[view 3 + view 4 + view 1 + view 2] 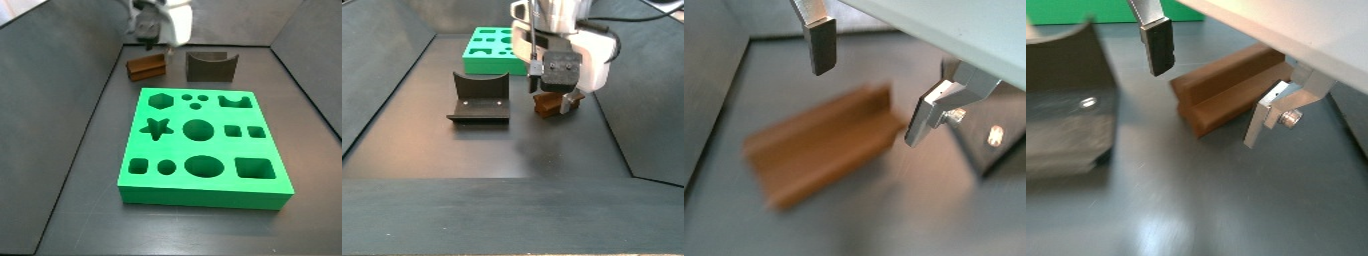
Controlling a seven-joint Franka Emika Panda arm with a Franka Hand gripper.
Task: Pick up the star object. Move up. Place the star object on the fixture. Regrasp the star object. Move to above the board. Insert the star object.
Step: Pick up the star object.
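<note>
In a wrist view the star object (824, 145) is shown as a blurred brown ridged block lying on the dark floor; its edges are smeared and its star profile cannot be made out. The gripper (871, 85) is seen above it with the jaws apart: one finger (819, 45) with its dark pad, and a second silver finger on the far side of the block, neither touching it. A pale part of the arm cuts off one corner of the picture.

In a wrist view the star object (1227, 88) is sharper, with a groove along its top visible. It lies between the spread fingers of the gripper (1213, 85), and nothing is held. The fixture (1066, 100) is cut off at the edge, only one curved wall and a screw being seen. A strip of the green board (1193, 12) shows at the border.

In a side view the gripper (154, 40) is blurred and its fingers cannot be told apart. The star object (147, 67) rests beyond the board (201, 140), just beside the fixture (210, 66).

In a side view the star object (549, 104) is partly hidden behind the gripper (553, 88). The fixture (480, 95) stands near it, and the board (496, 52) lies behind. No writing can be read anywhere.
</note>
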